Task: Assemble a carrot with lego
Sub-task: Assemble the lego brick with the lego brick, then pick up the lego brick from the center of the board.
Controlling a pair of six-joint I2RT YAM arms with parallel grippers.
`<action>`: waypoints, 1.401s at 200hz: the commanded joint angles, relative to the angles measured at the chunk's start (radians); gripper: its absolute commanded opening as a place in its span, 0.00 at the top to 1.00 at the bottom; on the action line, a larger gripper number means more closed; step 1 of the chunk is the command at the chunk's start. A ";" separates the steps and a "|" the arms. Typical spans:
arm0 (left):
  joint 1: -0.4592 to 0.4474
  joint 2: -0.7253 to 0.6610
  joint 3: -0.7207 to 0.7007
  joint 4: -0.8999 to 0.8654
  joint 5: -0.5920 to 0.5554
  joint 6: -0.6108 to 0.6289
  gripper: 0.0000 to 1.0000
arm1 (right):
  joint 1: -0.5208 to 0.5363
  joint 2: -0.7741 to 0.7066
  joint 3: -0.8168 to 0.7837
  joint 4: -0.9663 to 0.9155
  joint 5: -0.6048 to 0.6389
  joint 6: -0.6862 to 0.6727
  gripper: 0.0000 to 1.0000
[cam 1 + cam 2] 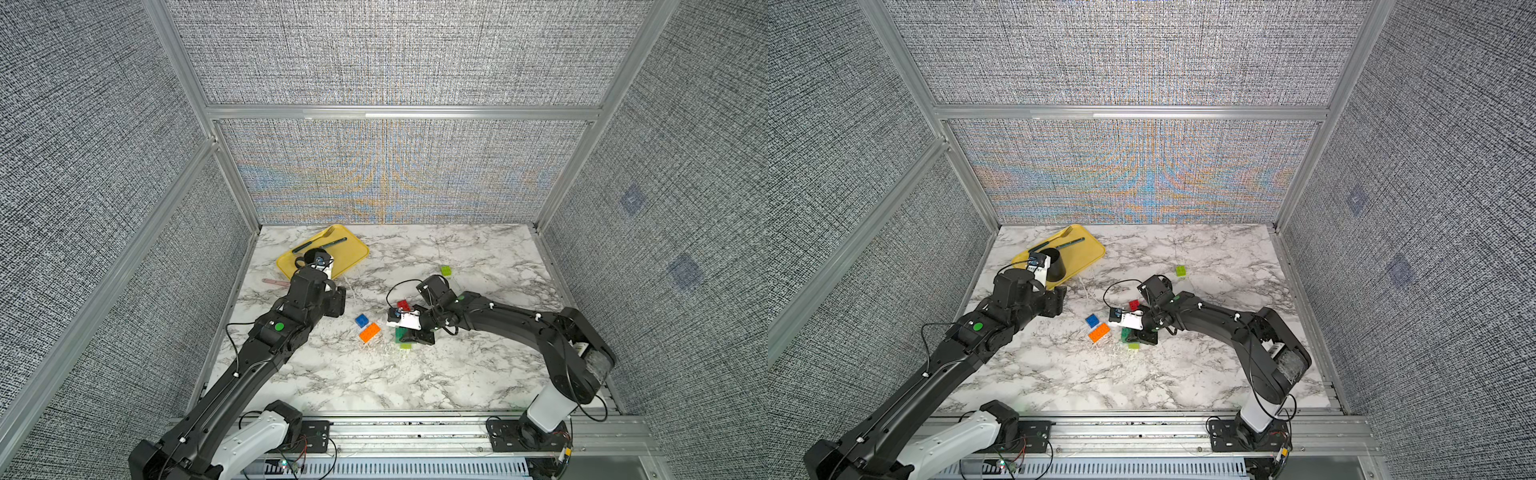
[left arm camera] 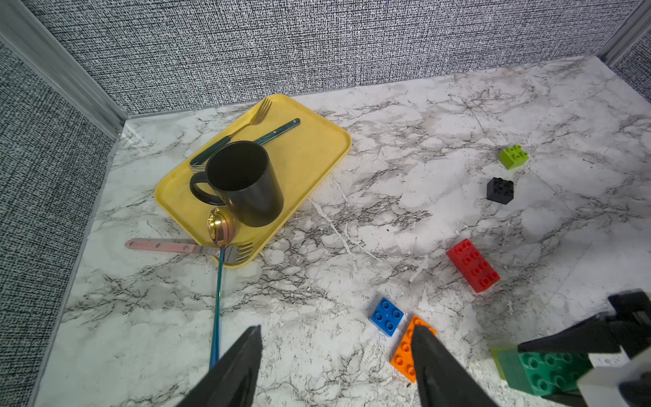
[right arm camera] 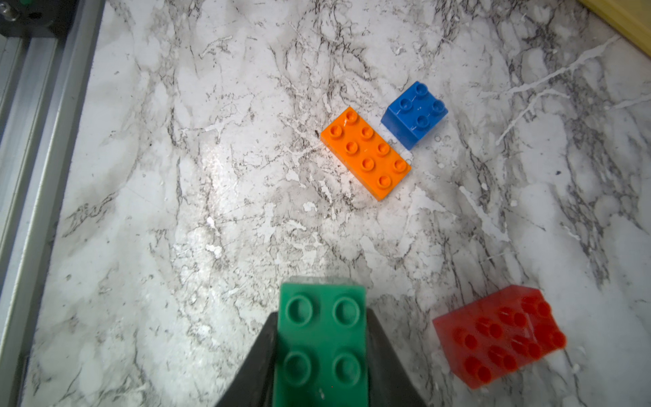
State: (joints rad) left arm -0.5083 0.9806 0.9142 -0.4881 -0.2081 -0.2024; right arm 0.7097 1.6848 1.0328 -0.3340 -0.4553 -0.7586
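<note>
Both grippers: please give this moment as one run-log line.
right gripper: shut on dark green brick | left gripper: open, empty

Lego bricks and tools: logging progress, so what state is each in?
Right tool, shut on dark green oblong plastic brick.
Left tool, open, empty.
Orange oblong plastic brick, loose, studs up.
Blue square plastic brick, loose, studs up.
Red oblong plastic brick, loose.

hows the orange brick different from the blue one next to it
The orange brick is oblong, while the blue brick is square. The orange brick has eight studs and the blue brick has four. Both lie loose on the table with their studs up, and neither is held.
</note>
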 commanded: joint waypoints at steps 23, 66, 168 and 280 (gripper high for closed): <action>0.000 0.003 0.008 0.013 0.015 0.008 0.30 | -0.005 -0.006 0.001 -0.072 0.028 0.004 0.61; 0.000 0.009 0.009 0.013 0.027 0.009 0.30 | -0.006 -0.026 0.015 -0.042 0.008 0.028 0.51; 0.001 0.090 0.017 0.033 0.173 -0.056 0.30 | -0.160 -0.132 0.046 0.187 0.005 0.493 0.21; 0.001 0.093 0.001 0.032 0.053 -0.190 0.28 | -0.099 0.230 0.278 0.111 0.337 0.782 0.19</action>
State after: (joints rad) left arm -0.5079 1.0771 0.9241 -0.4782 -0.1364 -0.3695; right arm 0.6014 1.8683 1.2705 -0.1677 -0.1806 -0.0307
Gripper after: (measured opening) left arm 0.717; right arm 0.808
